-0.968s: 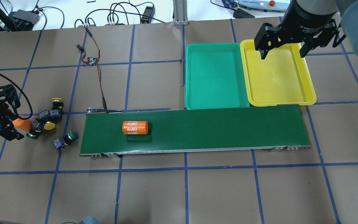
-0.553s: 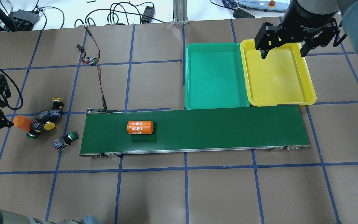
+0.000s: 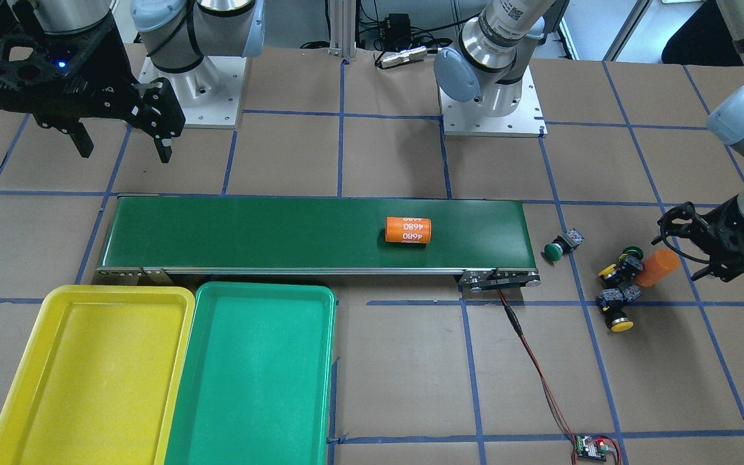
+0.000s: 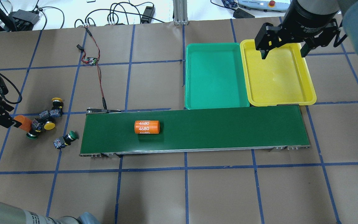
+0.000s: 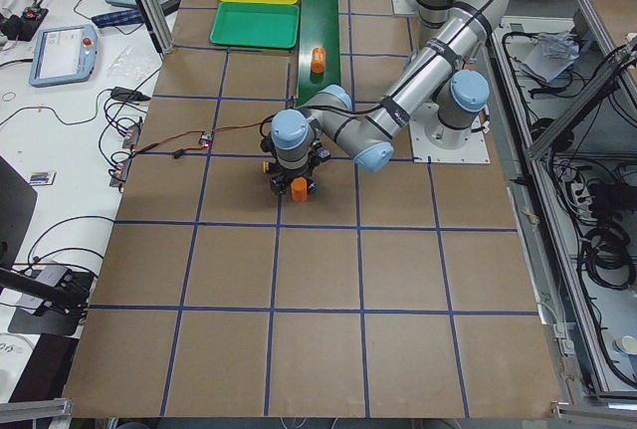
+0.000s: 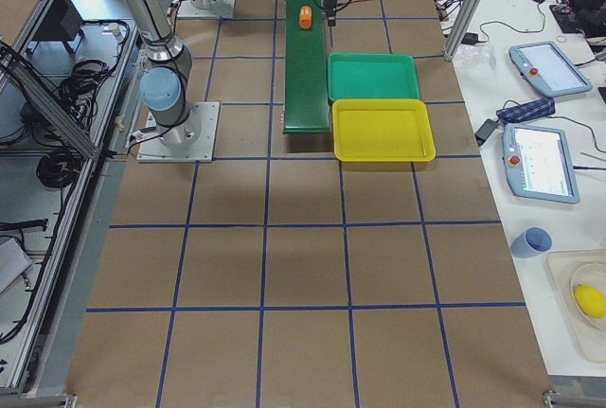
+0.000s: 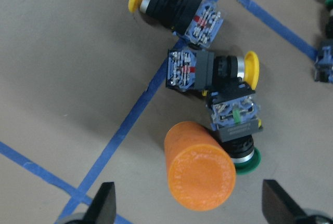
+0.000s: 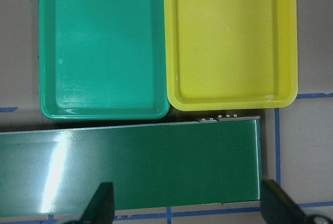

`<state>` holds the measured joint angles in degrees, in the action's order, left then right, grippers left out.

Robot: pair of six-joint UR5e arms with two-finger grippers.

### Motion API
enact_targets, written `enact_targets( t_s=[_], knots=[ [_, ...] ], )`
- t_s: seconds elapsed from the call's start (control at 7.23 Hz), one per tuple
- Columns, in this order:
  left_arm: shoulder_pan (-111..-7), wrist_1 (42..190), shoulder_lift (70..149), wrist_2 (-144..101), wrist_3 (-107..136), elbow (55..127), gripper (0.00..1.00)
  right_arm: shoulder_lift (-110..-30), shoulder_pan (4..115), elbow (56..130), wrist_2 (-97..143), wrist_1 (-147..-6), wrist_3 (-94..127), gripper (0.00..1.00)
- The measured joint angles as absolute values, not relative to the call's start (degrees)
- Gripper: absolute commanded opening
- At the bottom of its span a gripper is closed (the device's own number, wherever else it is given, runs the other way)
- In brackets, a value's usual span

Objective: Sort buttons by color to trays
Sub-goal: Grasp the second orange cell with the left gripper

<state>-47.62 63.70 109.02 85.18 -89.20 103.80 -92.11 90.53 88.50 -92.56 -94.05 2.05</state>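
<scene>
**Left jaws** [image 7: 188,199]: two dark, flat-tipped fingers are seen at the lower edge of the wrist view, spread wide and gripping nothing. Below and between them, ungripped, a smooth orange cylinder [image 7: 200,174] with a flat round end is laid on the tabletop [image 7: 62,78]. The tabletop is covered in matt brown paper and ruled into squares by blue tape.

The near green button [image 7: 237,125] is pressed against the cylinder's side. It is made up of a blocky black body, a contact block with exposed screws, and a glossy domed cap. Just past it, and touching it, a first yellow button [image 7: 208,70] is laid crosswise. A second yellow button [image 7: 171,8] is set beyond that, the two contact blocks nearly meeting. All three lie on their sides and are seen ahead of the fingertips.

The lone green button [image 4: 64,140] is placed apart, between this cluster and the end of the conveyor belt [image 4: 213,130], a long flat dark-green strip in a metal frame. A second orange cylinder [image 4: 147,127], printed 4680, is laid on its side on the belt.

Along the belt's far edge, at its other end, a green tray [image 4: 216,77] and a yellow tray [image 4: 278,84] are set side by side, touching. Both are shallow, glossy plastic rectangles with rounded corners. The right jaws [image 4: 284,53] are held high over that area, spread apart and gripping nothing.
</scene>
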Motion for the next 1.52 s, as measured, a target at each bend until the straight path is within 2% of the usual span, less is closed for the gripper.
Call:
enact_targets(
  t_s=[0.28,0.41,0.55,0.83,1.11,1.52],
  knots=[
    [-47.70,64.28,110.49,85.10,-82.26,103.96,1.00,-92.11,90.53,88.51,-92.55,-94.10,2.08,1.00],
    [-47.63,64.44,111.07,85.31,-81.03,103.84,0.95,-92.11,90.53,88.51,-92.55,-94.12,2.10,1.00],
    [-47.47,64.85,111.41,85.23,-80.49,103.65,0.55,-92.11,90.54,88.51,-92.55,-94.13,2.10,1.00],
    [-47.63,65.46,111.70,84.75,-80.38,103.42,0.54,-92.13,90.56,88.51,-92.49,-94.13,2.11,1.00],
    [-47.47,65.57,111.79,84.45,-81.17,103.37,0.16,-92.18,90.60,88.51,-92.52,-94.13,2.09,1.00],
    [-47.50,67.71,109.79,84.29,-82.22,101.93,0.05,-92.17,90.67,88.48,-92.55,-94.13,2.14,1.00]
  ],
)
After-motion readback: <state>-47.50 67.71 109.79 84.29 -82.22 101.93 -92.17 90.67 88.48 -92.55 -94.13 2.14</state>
